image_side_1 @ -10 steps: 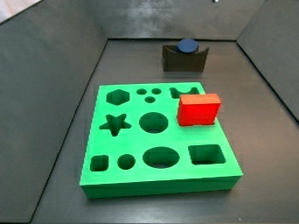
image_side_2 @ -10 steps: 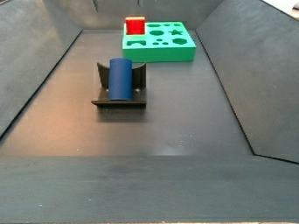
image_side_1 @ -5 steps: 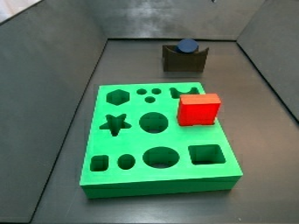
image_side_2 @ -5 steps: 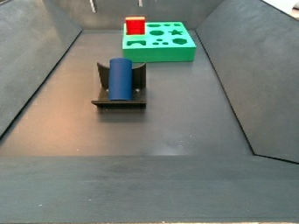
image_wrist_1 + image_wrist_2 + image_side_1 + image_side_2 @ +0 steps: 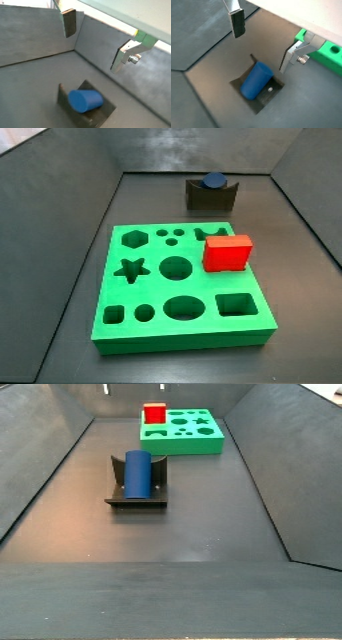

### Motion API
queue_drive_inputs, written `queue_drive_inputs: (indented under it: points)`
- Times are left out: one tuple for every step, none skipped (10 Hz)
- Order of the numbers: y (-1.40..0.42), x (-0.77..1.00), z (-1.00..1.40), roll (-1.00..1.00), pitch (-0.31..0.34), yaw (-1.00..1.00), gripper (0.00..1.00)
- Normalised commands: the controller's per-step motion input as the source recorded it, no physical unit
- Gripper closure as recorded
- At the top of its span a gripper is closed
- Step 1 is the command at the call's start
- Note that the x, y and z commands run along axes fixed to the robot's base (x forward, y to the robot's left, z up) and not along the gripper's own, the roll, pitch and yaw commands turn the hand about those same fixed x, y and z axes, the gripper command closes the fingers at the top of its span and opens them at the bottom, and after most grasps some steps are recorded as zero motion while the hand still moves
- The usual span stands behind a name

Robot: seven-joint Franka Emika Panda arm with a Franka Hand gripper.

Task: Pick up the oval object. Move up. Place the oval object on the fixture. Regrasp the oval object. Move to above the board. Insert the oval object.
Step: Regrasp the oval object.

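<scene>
The oval object (image 5: 138, 472), a smooth blue peg, lies in the notch of the dark fixture (image 5: 136, 501); it also shows as oval object (image 5: 213, 180) on fixture (image 5: 211, 198). In both wrist views my gripper (image 5: 97, 39) (image 5: 263, 40) hangs open well above the oval object (image 5: 85, 100) (image 5: 256, 80), with nothing between its fingers (image 5: 237, 24). The fixture (image 5: 256, 103) (image 5: 100, 118) is below it. The green board (image 5: 201, 333) (image 5: 181, 445) lies on the floor apart from the fixture. The gripper itself does not show clearly in the side views.
A red cube (image 5: 227, 252) (image 5: 154, 414) sits on the board near one edge. Dark sloping walls (image 5: 54, 454) enclose the floor. A strip of the green board (image 5: 331, 52) shows past one finger.
</scene>
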Motion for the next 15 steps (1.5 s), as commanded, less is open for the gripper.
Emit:
queue_drive_inputs:
  points:
    - [-0.03, 0.05, -0.02, 1.0, 0.032, 0.04, 0.0]
    - [-0.03, 0.07, -0.02, 1.0, 0.05, 0.04, 0.0]
    - [-0.03, 0.08, -0.02, 1.0, 0.076, 0.05, 0.0]
    - [-0.04, 0.09, -0.02, 1.0, 0.101, 0.07, 0.0]
    - [-0.04, 0.1, -0.02, 1.0, 0.129, 0.08, 0.0]
    - [-0.04, 0.11, -0.02, 1.0, 0.163, 0.11, 0.0]
    - [-0.05, 0.11, -0.02, 0.8, 0.167, 0.14, 0.0]
    - [-0.05, 0.12, -0.02, 0.62, 0.16, 0.15, 0.0]
    - [-0.05, 0.12, -0.02, 0.5, 0.152, 0.16, 0.0]
    - [-0.04, 0.11, -0.02, 0.29, 0.129, 0.18, 0.0]
    - [-0.03, 0.1, -0.01, 0.21, 0.095, 0.19, 0.0]
    - [0.07, 0.04, -1.0, 0.24, 0.052, 0.11, 0.0]
    - [0.07, 0.04, -1.0, 0.23, 0.039, 0.11, 0.0]
    - [0.06, 0.05, -1.0, 0.2, 0.017, 0.11, 0.0]
    - [0.05, 0.06, -1.0, 0.16, 0.003, 0.1, 0.0]
